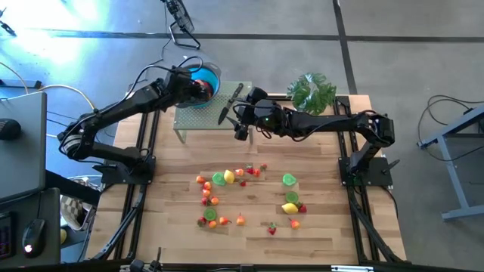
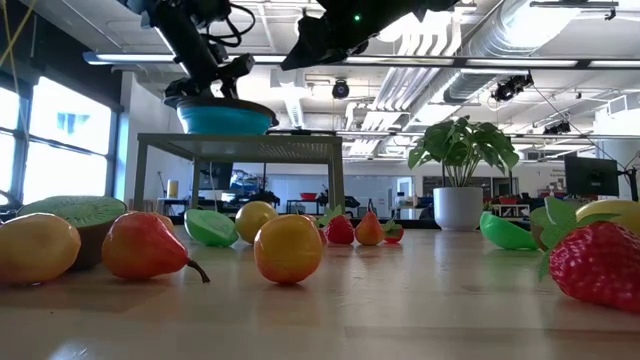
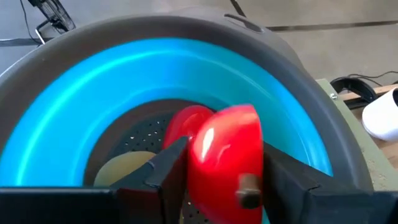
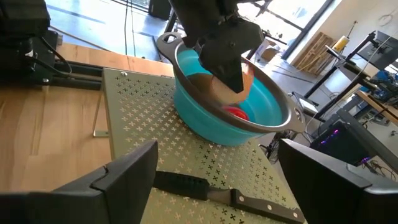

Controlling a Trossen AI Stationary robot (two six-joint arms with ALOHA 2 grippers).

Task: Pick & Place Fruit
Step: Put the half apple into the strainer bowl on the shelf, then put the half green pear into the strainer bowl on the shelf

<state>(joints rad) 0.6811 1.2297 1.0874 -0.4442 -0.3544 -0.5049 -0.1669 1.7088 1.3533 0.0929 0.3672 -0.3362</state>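
Only a small part of the work appears to be done. The left end effector (image 3: 217, 186) is held over the round blue plastic bowl with the grey rim (image 1: 214, 73), which stands on the perforated grey metal stand (image 1: 198, 121) at the far edge of the wooden tabletop (image 1: 333, 227). Between its dark fingers (image 3: 165, 165) a glossy red toy apple half with a brown stem (image 3: 227, 158) is seen; whether it is gripped or already being let go cannot be told from the pictures. Inside the bowl, a second red piece (image 4: 235, 113) and a pale round piece (image 3: 121, 168) are visible, so at least two fruits are judged to be placed already.

The right end effector (image 4: 217, 174) is poised above the stand with its fingers spread wide and nothing between them; the black-handled knife (image 4: 205, 186) lies on the stand just beneath it.

Most of the small toy fruit pieces (image 1: 249, 198) are left scattered across the middle of the tabletop, well apart from the bowl: red strawberries, orange and yellow pieces, lime-green halves. In the low view an orange-red pear (image 2: 145, 247) and a yellow-orange round fruit (image 2: 288, 248) are seen near the camera. The bulk of the picking is therefore judged to remain.
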